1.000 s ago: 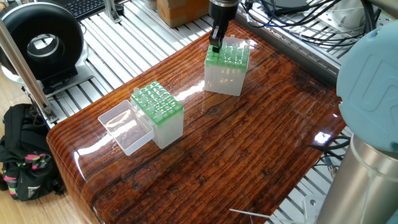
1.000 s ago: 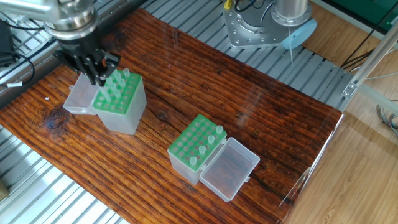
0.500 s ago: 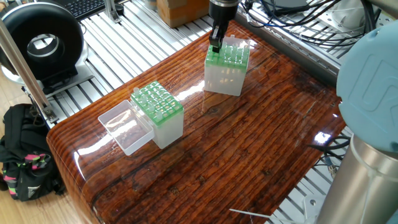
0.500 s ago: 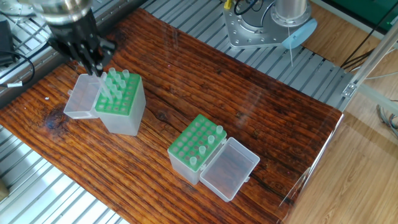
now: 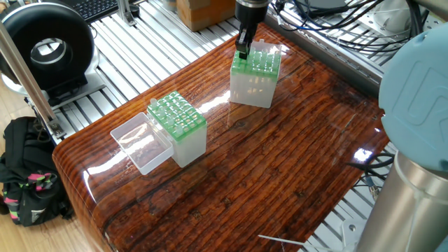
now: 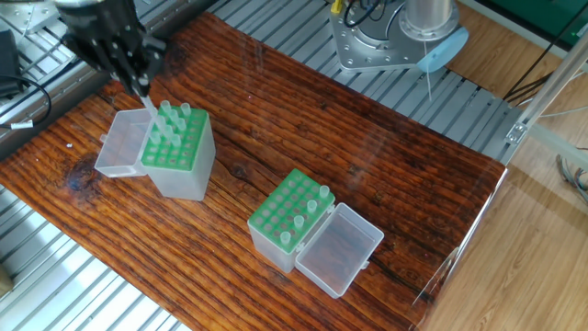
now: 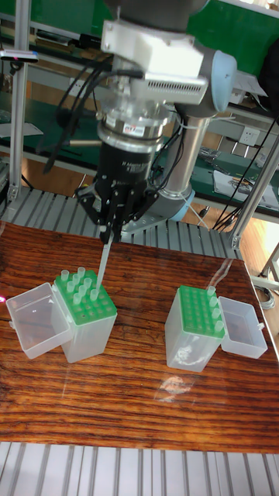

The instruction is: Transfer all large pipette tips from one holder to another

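Gripper [image 7: 106, 232] above the left green-topped tip box [image 7: 87, 314], fingers [image 7: 116, 221] closed on one large pipette tip [image 7: 103, 260], held nearly upright with its lower end still in a hole of the grid. More large tips [image 7: 76, 284] stand in the far rows of this box; its clear lid [image 7: 32, 319] hangs open to the left. Second tip box [image 7: 195, 325] sits well apart to the right on the wooden surface [image 7: 139, 403], a few tips [image 6: 299, 221] in it, lid [image 7: 242, 325] open.
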`<state>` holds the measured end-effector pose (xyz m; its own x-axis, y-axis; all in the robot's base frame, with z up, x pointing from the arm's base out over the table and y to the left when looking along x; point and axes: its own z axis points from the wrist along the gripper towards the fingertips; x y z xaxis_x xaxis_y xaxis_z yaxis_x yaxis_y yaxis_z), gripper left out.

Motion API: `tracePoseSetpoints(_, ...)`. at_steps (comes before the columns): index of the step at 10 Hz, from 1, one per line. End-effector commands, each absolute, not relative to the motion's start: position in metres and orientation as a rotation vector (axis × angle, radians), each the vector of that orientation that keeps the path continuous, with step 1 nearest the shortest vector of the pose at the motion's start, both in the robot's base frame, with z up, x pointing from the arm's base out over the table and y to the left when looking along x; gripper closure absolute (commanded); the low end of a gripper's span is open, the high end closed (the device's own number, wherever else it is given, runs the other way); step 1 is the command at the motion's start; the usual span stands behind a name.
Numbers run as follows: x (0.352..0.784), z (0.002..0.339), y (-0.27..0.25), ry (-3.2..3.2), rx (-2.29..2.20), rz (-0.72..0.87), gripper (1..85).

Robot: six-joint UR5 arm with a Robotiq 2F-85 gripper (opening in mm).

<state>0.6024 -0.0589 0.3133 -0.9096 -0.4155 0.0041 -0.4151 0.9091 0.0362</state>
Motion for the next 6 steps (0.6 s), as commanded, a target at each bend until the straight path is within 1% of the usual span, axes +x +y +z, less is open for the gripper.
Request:
tracePoseSetpoints(1,0.609,0.332,-0.052,-3.105,0.641,-0.04,84.7)
tracePoseSetpoints(3,0.618,0.332,-0.036,-3.167,0.598,-0.093,84.7)
tracePoseSetpoints(4,0.616,0.327,-0.026,-3.177,0.574,-0.095,84.7)
tracePoseSetpoints(6,0.606,0.308,0.004,-3.2,0.52,-0.087,84.7)
